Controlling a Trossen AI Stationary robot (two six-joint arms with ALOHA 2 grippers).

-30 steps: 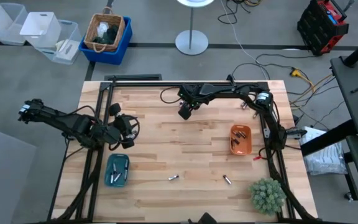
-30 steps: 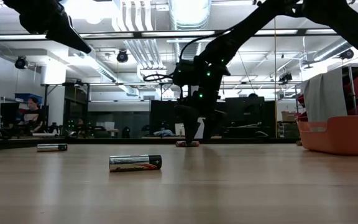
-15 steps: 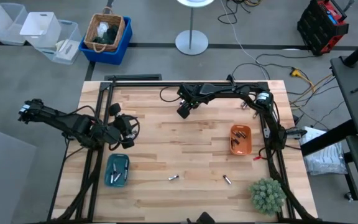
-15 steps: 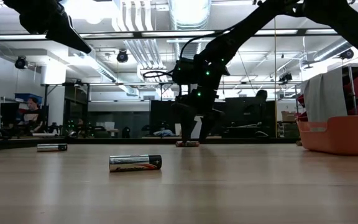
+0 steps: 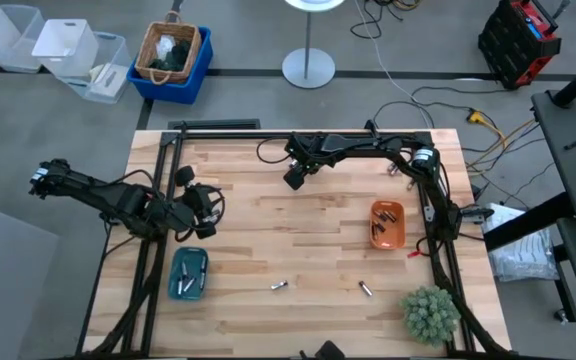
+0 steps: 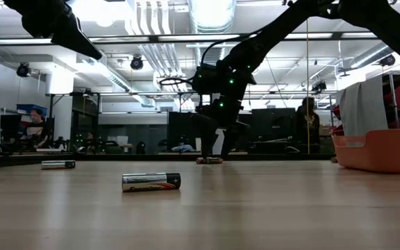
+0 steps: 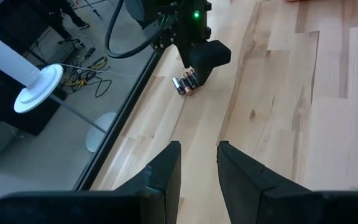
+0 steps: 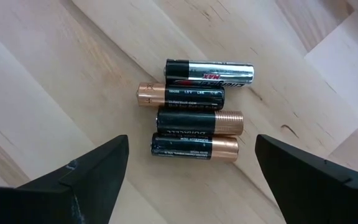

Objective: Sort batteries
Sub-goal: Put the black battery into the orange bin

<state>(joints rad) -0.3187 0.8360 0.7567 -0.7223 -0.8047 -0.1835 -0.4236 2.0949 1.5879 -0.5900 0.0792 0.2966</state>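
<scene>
Several batteries [image 8: 194,117] lie side by side on the wooden table near its far edge, also visible as the cluster [image 7: 184,83]. My right gripper [image 8: 191,180] hovers just above them, open, one finger on each side, touching none. My left gripper [image 7: 199,152] waits at the table's left, above the teal tray [image 5: 188,273], its fingers a narrow gap apart with nothing between them. Two loose batteries [image 5: 279,286] [image 5: 365,289] lie near the front edge. The low view shows the right gripper [image 6: 214,142] over the cluster [image 6: 209,160].
The orange tray [image 5: 387,223] at the right and the teal tray hold a few batteries each. A green plant [image 5: 429,313] stands at the near right corner. Bare wood lies between the trays. A person sits in the room beyond the table [image 6: 35,128].
My right gripper has shifted slightly toward the table's left edge above the battery cluster, staying open. The batteries have kept their places.
</scene>
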